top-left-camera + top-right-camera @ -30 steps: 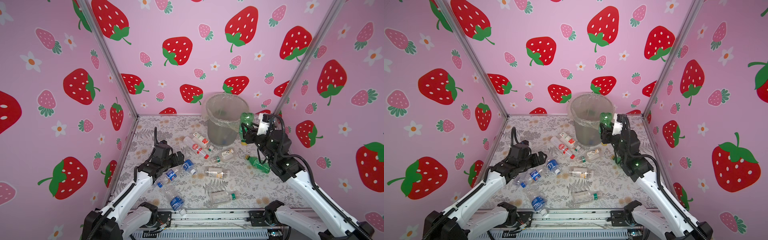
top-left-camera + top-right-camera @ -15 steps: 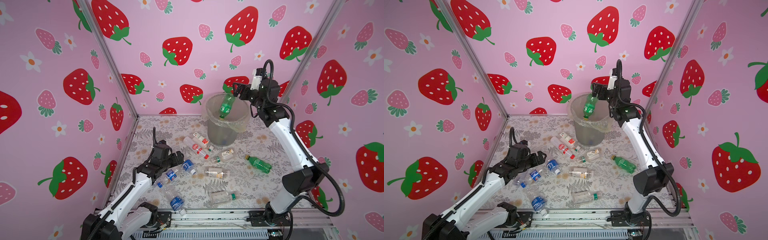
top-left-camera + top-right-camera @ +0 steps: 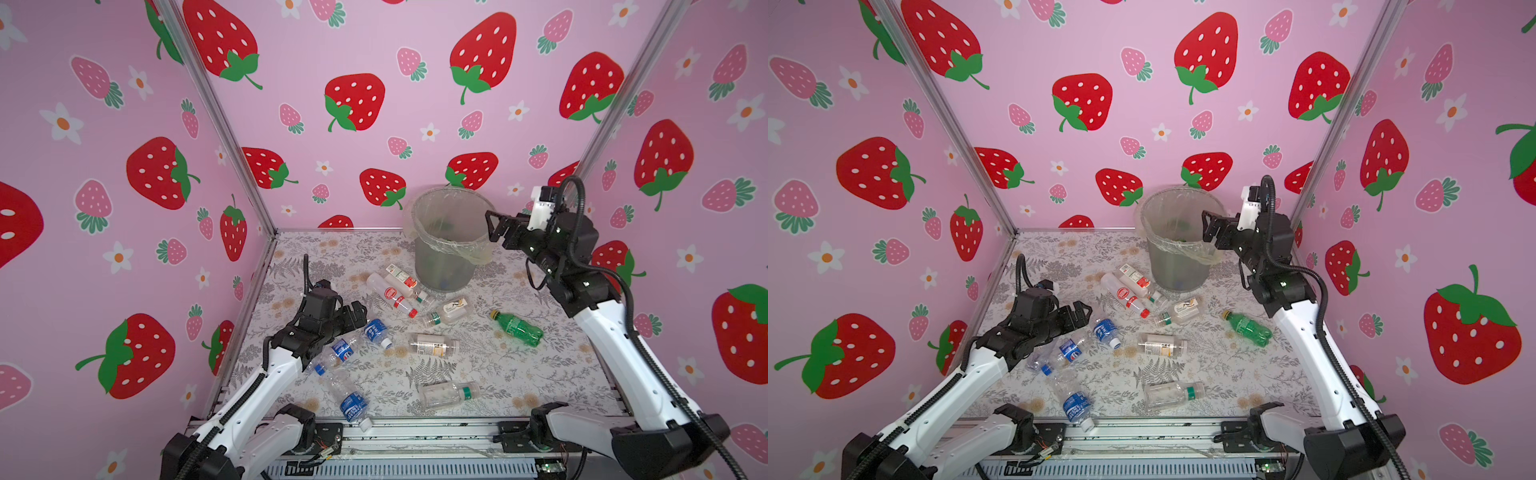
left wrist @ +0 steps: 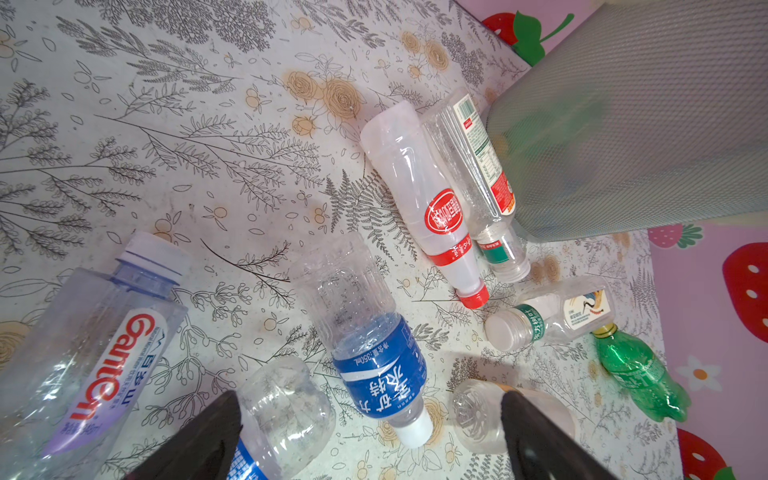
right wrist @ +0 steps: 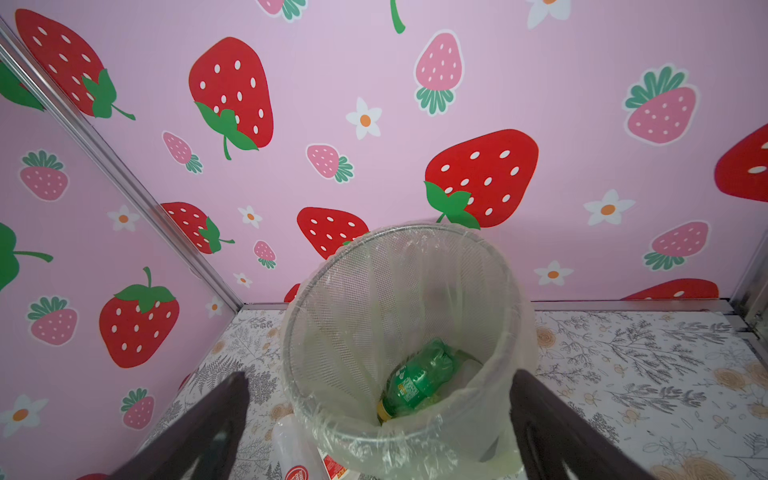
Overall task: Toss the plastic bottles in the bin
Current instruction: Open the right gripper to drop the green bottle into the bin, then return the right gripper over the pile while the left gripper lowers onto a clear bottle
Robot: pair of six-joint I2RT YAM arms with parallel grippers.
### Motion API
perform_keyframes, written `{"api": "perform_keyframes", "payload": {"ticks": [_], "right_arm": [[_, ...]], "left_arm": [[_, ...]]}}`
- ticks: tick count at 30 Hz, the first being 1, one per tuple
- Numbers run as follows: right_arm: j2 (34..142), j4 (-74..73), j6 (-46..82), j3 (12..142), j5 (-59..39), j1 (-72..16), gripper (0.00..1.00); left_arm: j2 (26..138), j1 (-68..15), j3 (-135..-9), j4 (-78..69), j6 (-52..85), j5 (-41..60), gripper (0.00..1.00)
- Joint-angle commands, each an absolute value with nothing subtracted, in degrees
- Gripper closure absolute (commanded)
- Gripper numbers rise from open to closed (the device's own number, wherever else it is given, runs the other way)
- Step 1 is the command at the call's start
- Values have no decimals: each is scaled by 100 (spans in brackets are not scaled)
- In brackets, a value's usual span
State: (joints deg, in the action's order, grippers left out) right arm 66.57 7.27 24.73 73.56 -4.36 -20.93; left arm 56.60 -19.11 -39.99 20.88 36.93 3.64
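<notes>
- Right end effector (image 3: 491,226) hangs spread wide and empty just beside the bin (image 3: 444,266), level with the right edge of its rim.
- One green bottle (image 5: 419,378) lies inside the bin.
- Red-label bottles (image 3: 392,291) lie just beside the bin's front wall.
- Front-right of the bin, a second green bottle (image 3: 517,328) has bare surface (image 3: 540,374) around it.
- Left end effector (image 3: 359,316), fingers apart and empty, sits low front-left of the bin over blue-label bottles (image 3: 376,330).

bin (image 3: 444,266) at back, bottles (image 3: 433,345) scattered before it, another bottle (image 5: 419,382) inside
</notes>
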Motion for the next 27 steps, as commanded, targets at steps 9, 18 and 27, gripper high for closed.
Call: {"api": "perform_keyframes", "payload": {"ticks": [9,18,27], "right_arm": [[5304,601,2623,4951,-404,-2074,1],[4621,801,2667,4050,-472,-2074,1],[4417,842,2670,3689,-474,-2074,1]], "left_arm": [[5674,-1877,-3885,1978,3927,497,1],[5795,-1874,-4086,2496,4062,-25,1],[5902,-1892,-4092,2954,3966,41,1]]}}
